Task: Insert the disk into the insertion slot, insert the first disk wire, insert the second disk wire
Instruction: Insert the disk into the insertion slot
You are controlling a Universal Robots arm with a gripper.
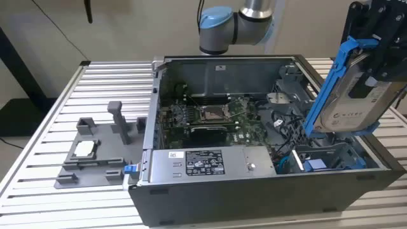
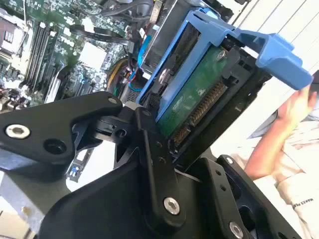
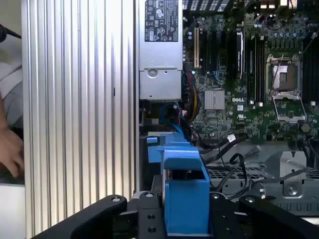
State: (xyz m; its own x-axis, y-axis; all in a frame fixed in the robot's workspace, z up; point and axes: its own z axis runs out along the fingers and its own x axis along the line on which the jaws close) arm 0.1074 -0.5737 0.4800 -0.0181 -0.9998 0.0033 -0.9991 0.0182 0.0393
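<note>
Closest to me, the slot (image 1: 340, 153) sits open in the front corner of the computer case (image 1: 254, 200), on the exterior view's right. The disk (image 1: 353, 98) hangs just over it, about upright, lower end pointing down at the opening and not seated. The fingers (image 1: 388, 62) are clamped tight on the disk's upper end, one on each side of its blue frame.

What worries me is the fit. If the disk goes down out of line, I'd expect a corner of the blue frame to catch on the slot's rim and jam, or twist in the grip. Loose wires (image 1: 279, 125) lie right beside the slot, and any that stray underneath could get pinched. In the second wrist view a person's hand (image 2: 294, 107) rests well away from the disk, past the edge of the table.

Counting:
- One slot and one disk.
- One silver power box (image 1: 210, 164) along the case front.
- One grey holder plate (image 1: 95, 160) out on the bench (image 1: 38, 143).
- One green circuit board (image 1: 210, 117) deeper in.
- One arm at the back.
- A tangle of wires I can't number.
- One hand.
</note>
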